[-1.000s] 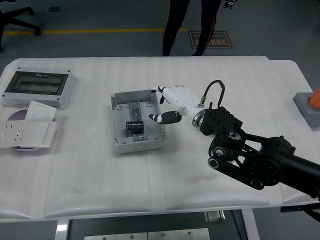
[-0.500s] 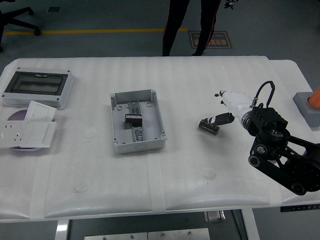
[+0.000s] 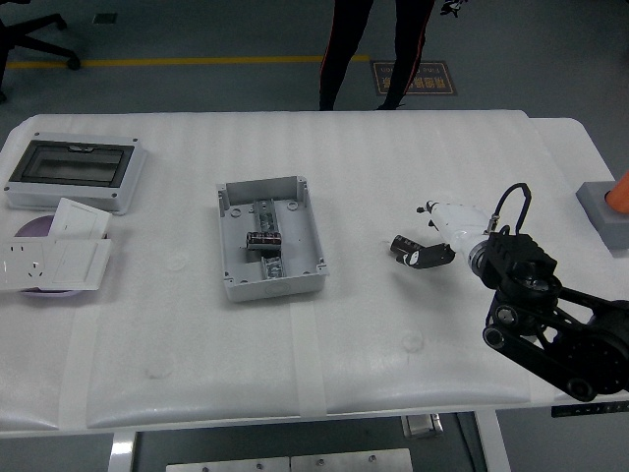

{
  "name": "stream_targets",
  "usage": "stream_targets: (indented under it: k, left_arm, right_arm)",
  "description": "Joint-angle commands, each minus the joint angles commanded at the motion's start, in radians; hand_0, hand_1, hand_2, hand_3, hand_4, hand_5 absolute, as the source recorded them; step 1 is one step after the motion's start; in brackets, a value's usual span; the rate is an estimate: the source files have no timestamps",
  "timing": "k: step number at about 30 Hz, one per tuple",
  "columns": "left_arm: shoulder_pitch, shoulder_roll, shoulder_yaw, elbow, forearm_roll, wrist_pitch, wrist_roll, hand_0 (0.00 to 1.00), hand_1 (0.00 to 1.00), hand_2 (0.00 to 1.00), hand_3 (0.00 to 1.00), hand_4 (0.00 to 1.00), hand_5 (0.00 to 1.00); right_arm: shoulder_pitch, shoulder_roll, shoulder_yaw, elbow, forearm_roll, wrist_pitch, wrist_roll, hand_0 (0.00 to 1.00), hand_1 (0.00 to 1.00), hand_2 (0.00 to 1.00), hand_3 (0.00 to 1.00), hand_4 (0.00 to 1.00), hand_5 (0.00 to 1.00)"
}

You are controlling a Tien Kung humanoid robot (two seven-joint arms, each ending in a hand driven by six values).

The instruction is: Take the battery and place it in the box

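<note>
An open grey box (image 3: 295, 202) lies at the table's middle with one black battery (image 3: 262, 240) lying inside it. A second black battery (image 3: 405, 247) lies on the white table to the right. My right hand (image 3: 425, 234), white with black fingertips, is just right of this battery. Its fingers are spread. The black thumb (image 3: 436, 258) is against the battery's near side, and the other fingertips (image 3: 423, 209) are above it and apart from it. The left arm is out of view.
A grey enclosure with a clear lid (image 3: 74, 172) and white socket plates (image 3: 54, 258) sit at the far left. A grey block (image 3: 604, 211) sits at the right edge. A person's legs (image 3: 339, 49) stand beyond the table's far side.
My right hand left the box, where a battery stays, and moved right to the second battery. In the last half second it sank a little, and its thumb came against the battery.
</note>
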Motion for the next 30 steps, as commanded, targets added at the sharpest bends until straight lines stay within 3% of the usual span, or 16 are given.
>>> stream_targets:
  k: [11,12,17,18,23,24,30]
  left_arm:
    - [-0.002,-0.001,0.025,0.001,-0.032,0.004,-0.012,0.412,0.609,0.557,0.365,0.46,0.414]
    - [-0.003,0.0,0.026,0.001,-0.034,0.005,-0.014,0.412,0.609,0.557,0.364,0.459,0.414]
    - [-0.003,0.0,0.034,0.002,-0.045,0.008,-0.022,0.412,0.609,0.557,0.364,0.459,0.414]
    - [-0.003,0.0,0.035,0.002,-0.046,0.008,-0.022,0.412,0.61,0.557,0.364,0.46,0.415]
    - [-0.001,0.0,0.041,0.001,-0.051,0.009,-0.025,0.412,0.61,0.557,0.364,0.46,0.415]
    - [-0.001,0.0,0.042,0.001,-0.051,0.009,-0.025,0.412,0.609,0.557,0.368,0.462,0.419]
    - [-0.003,0.0,0.043,0.001,-0.051,0.011,-0.029,0.412,0.609,0.557,0.367,0.468,0.427]
  right_arm:
    - [0.016,0.023,-0.054,-0.036,0.0,-0.027,0.002,0.643,0.67,0.704,0.803,0.916,0.575]
    - [0.017,0.025,-0.057,-0.037,0.0,-0.03,0.003,0.614,0.638,0.652,0.715,0.855,0.544]
    - [0.02,0.029,-0.073,-0.046,-0.002,-0.035,0.004,0.614,0.638,0.652,0.715,0.855,0.544]
    - [0.02,0.029,-0.075,-0.048,-0.002,-0.036,0.005,0.565,0.603,0.598,0.633,0.747,0.461]
    - [0.019,0.03,-0.08,-0.057,-0.005,-0.044,0.01,0.565,0.603,0.598,0.633,0.747,0.461]
    - [0.019,0.03,-0.08,-0.058,-0.005,-0.045,0.012,0.541,0.577,0.55,0.617,0.721,0.449]
    - [0.021,0.03,-0.083,-0.068,-0.002,-0.055,0.023,0.516,0.558,0.519,0.614,0.698,0.435]
